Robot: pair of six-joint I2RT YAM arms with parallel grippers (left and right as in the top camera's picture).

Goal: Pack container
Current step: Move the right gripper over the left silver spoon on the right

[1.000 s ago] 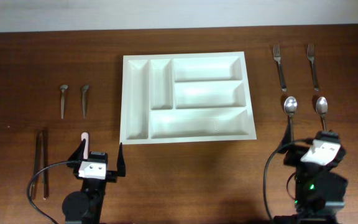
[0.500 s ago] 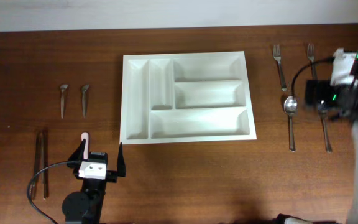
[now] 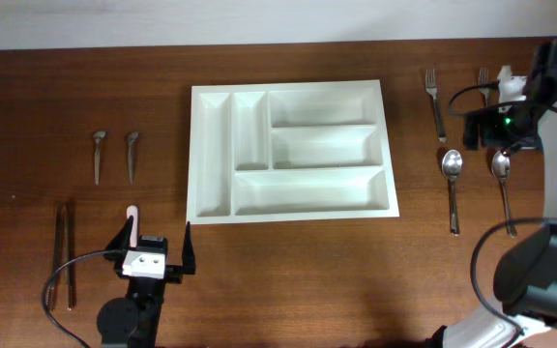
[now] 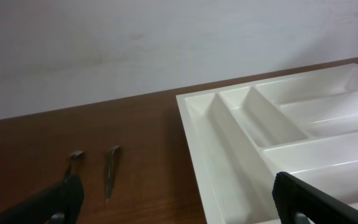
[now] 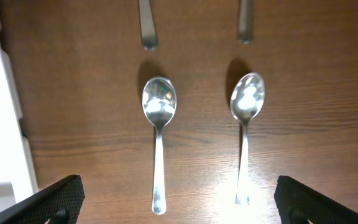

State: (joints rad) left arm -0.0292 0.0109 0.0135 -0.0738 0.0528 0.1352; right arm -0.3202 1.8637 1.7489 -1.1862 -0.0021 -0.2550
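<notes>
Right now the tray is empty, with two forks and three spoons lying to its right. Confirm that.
Only two spoons lie there, not three; the right wrist view shows both. The tray is empty and two forks lie to its right.

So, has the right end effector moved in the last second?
Yes. The right end effector moved away from the robot's side, from short of the spoons to over their bowls.

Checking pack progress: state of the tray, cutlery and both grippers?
Tray: empty, all five compartments.
Spoons: on table, bowls up.
Forks: on table, unpacked.
Left cutlery: on table, unpacked.
Left gripper: open, holding nothing.
Right gripper: open, above the spoons.
</notes>
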